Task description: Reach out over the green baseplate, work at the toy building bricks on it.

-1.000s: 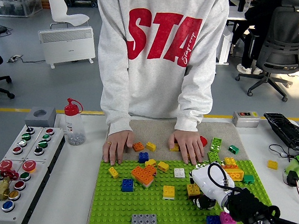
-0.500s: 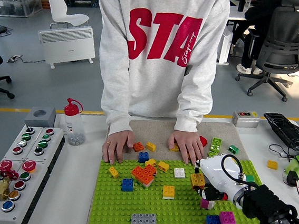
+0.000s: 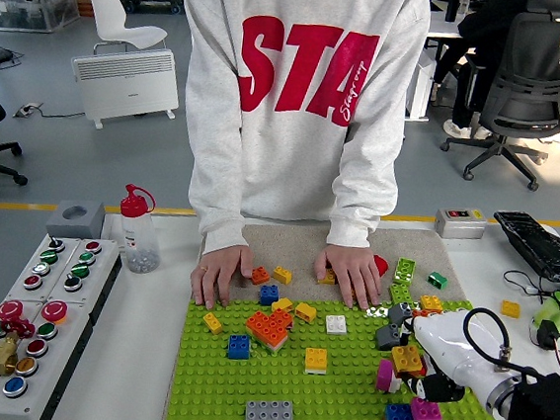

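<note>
Near bricks: a grey brick (image 3: 269, 414) is seated on the green baseplate (image 3: 214, 382) close to its near edge, and a blue and magenta stack (image 3: 412, 417) is seated near the right corner.
Right hand: the right hand (image 3: 400, 356) is seen over the baseplate's right part, its fingers closed on a yellow brick (image 3: 407, 358); a magenta brick (image 3: 384, 375) stands just beside it.
Change: the hand has been drawn back to the right since a second ago, and the yellow brick has been carried with it, so a pick-up is judged done and placing is judged next.
Open room: bare studs are left between the grey brick and the orange cluster (image 3: 269, 328).
Far edge: the baseplate's far rim is held by the person's hands (image 3: 220, 272), resting on the bench (image 3: 137, 355).
Left hand: not seen.
</note>
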### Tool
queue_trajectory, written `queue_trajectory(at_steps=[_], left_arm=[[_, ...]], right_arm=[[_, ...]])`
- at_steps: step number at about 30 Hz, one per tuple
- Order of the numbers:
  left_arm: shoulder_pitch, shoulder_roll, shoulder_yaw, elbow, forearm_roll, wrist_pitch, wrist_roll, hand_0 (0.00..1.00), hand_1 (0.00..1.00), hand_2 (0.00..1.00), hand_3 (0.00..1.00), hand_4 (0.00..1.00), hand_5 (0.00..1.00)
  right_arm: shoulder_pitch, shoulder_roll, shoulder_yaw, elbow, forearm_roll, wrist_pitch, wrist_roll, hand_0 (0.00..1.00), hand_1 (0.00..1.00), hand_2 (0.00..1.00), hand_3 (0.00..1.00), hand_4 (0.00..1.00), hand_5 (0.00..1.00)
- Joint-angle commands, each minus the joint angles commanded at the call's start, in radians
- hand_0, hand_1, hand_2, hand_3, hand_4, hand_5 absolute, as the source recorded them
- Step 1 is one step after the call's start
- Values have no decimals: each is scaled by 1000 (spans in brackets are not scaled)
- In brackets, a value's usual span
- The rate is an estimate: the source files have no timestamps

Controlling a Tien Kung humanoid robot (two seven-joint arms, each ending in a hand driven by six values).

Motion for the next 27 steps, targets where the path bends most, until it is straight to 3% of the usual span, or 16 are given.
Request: queue_trajectory(at_steps=[8, 21, 27], left_arm=[[4, -1, -4, 0, 7, 0, 0, 691, 690, 658, 618, 359, 998], [5, -1, -5, 0, 9, 0, -2, 691, 691, 661, 619, 360, 998], [2, 0, -4, 0, 6, 1, -3, 691, 691, 662, 619, 360, 998]], right_arm=[[-55, -47, 43, 4, 5, 9, -8, 249, 101, 197, 509, 653, 192], [-120, -87, 159, 4, 120, 42, -42, 248, 101, 198, 508, 642, 198], [-154, -97, 210, 4, 151, 29, -26, 248, 101, 199, 507, 637, 202]])
